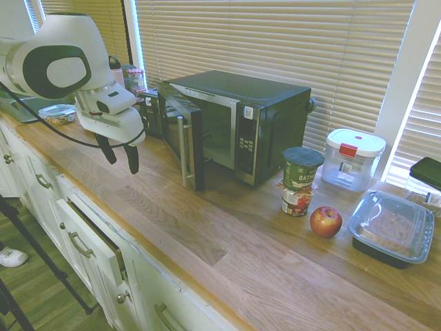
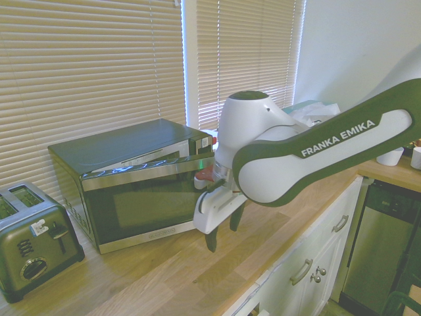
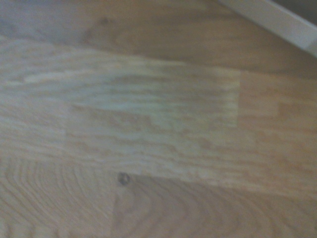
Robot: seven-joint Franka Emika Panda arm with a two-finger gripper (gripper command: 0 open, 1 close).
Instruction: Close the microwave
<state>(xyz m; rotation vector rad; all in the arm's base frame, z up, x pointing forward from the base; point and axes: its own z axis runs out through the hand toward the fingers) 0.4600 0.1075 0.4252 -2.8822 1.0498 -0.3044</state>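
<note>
The microwave (image 1: 265, 114) is a black box with steel front trim, standing at the back of the wooden counter. Its glass door (image 1: 185, 138) with a vertical steel handle stands swung out, about half open. From the other side, the microwave (image 2: 131, 155) shows its door (image 2: 151, 201) ajar at the right-hand edge. My gripper (image 1: 120, 156) hangs open just above the counter, a short way outside the door's free edge, with nothing between its fingers. In the second exterior view my gripper (image 2: 222, 232) is right beside that door edge. The blurred wrist view shows wood grain and a pale steel strip (image 3: 277, 20).
Right of the microwave stand a green-lidded can (image 1: 300, 168) on a smaller can, an apple (image 1: 325, 221), a clear lidded box (image 1: 353, 158) and a black tray (image 1: 389, 229). A drawer (image 1: 93, 241) sits open below the counter. A toaster (image 2: 33, 240) stands on the microwave's far side.
</note>
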